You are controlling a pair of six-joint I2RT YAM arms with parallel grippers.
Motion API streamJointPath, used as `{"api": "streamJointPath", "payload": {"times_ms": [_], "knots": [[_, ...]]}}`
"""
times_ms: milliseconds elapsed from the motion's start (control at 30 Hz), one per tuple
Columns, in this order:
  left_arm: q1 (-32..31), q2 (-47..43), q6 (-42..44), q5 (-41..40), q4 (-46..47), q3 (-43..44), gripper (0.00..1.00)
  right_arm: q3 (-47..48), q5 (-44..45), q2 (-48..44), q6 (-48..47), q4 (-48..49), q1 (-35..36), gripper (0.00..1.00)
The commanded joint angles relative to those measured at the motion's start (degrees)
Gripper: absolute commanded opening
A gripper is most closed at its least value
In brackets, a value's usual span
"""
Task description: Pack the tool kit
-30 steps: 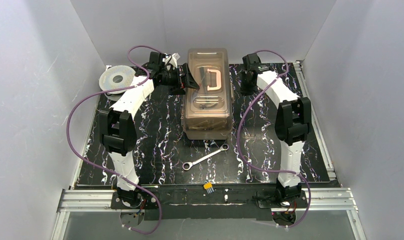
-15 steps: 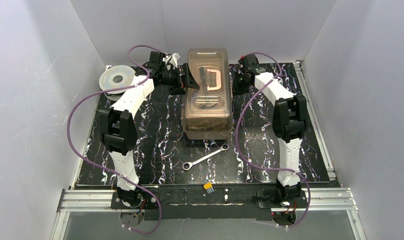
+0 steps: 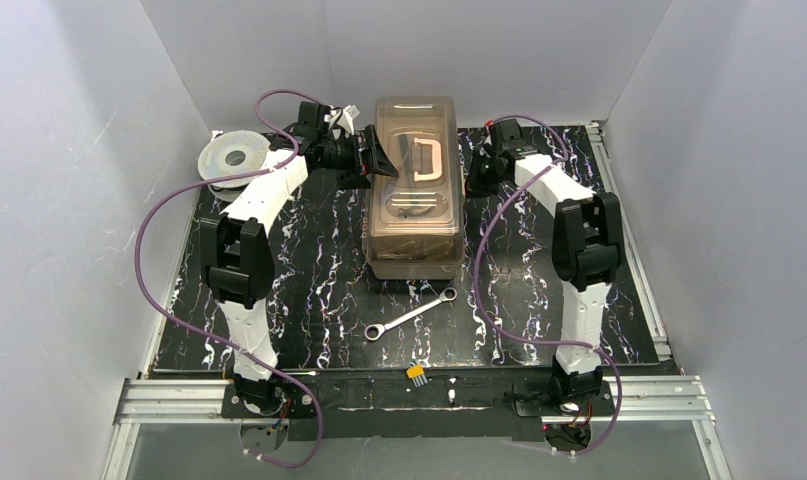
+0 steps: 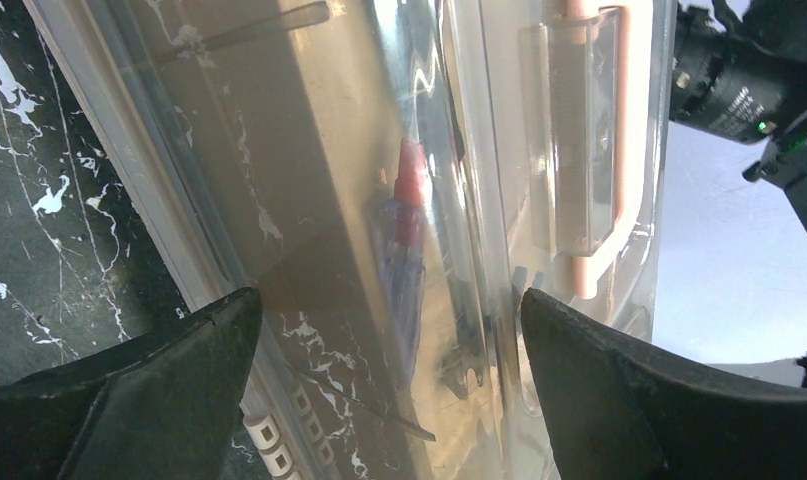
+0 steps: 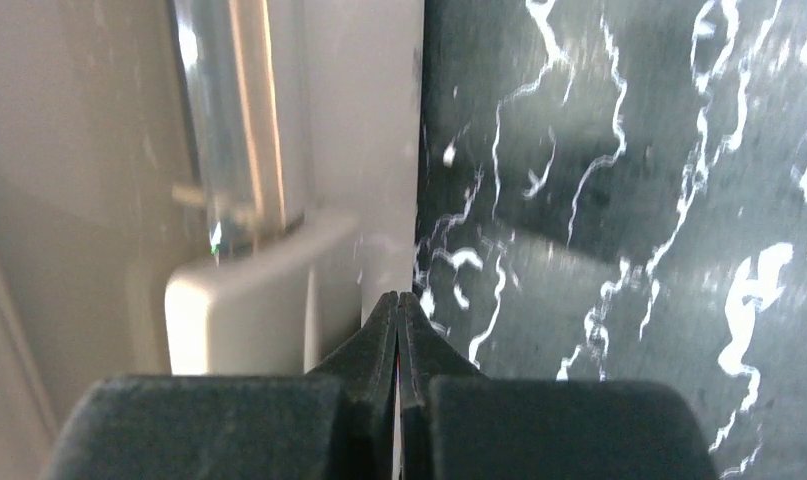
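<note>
large tan-brown plastic toolbox (image 3: 415,235) with a translucent smoky lid (image 3: 415,120) sits closed in the middle of the black white-veined marble surface (image 3: 309,260), long axis running away from the arm bases, beige handle (image 3: 426,160) lying flat on top. left fingers (image 3: 379,158) are spread wide at the far left side of the box, level with the handle; in the left wrist view the box edge and lid fill the gap between both fingers (image 4: 149,390), contact can't be told, nothing gripped. a red-handled tool (image 4: 410,190) shows blurred through the lid. right fingers (image 3: 472,181) are at the right side of the box opposite, pressed fully together with nothing between them; wrist view has the tips (image 5: 384,330) low over the surface just beside a beige latch (image 5: 249,310) on the box wall. silver combination wrench (image 3: 411,314) lies loose on the surface just in front of the box's near end, not touching it. round grey spool (image 3: 229,158) sits at the far left corner beside the left arm.
</note>
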Motion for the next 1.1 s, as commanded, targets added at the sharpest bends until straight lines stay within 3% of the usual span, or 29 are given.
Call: {"api": "streamJointPath", "payload": {"times_ms": [0,133,233,333,400,533,633,767,833,900,967,1067], "knots": [[-2.43,0.22,5.58,-7.58,-4.63,-2.47,0.98,-9.23,-4.97,-11.35,2.08,6.94,-2.63,0.01],[-2.41,-7.08,5.66,-12.54,-2.54,-5.33,0.98,-17.47,-5.87,-19.30,2.36,11.28,-7.53,0.06],[-2.46,-14.04,5.89,-16.62,-0.09,-8.30,0.98,-23.99,-5.12,-25.27,2.40,14.68,-9.99,0.35],[-2.47,-19.87,5.96,-20.98,0.26,-10.15,0.98,-32.13,-2.97,-32.25,2.27,19.71,-11.36,0.57],[-2.42,-24.80,4.68,-24.32,1.99,-13.96,0.98,-37.62,0.78,-36.60,2.45,23.06,-11.68,0.64],[-2.38,-37.97,1.23,-35.61,10.45,-29.63,0.98,-49.52,15.67,-46.99,-0.38,31.24,-11.86,0.63],[-2.24,-48.55,-0.02,-44.05,17.44,-41.80,0.98,-60.08,23.68,-53.25,-12.96,44.85,-11.78,0.62],[-2.49,-57.29,-4.31,-52.01,22.82,-55.10,0.98,-69.56,18.68,-56.05,-24.35,57.32,-11.76,0.64],[-2.71,-60.66,-4.26,-54.54,28.14,-61.62,0.98,-70.71,18.76,-53.11,-23.56,61.06,-11.96,0.61],[-2.69,-64.04,-2.53,-58.28,34.36,-67.86,0.98,-67.59,19.26,-51.41,-23.21,55.67,-11.94,0.52],[-2.78,-66.46,-0.62,-62.86,40.40,-73.64,0.98,-68.65,21.64,-50.78,-24.83,58.09,-11.87,0.48],[-2.81,-65.06,3.09,-69.73,48.13,-79.06,0.98,-77.10,19.53,-52.59,-25.96,64.53,-11.35,0.48]]}}
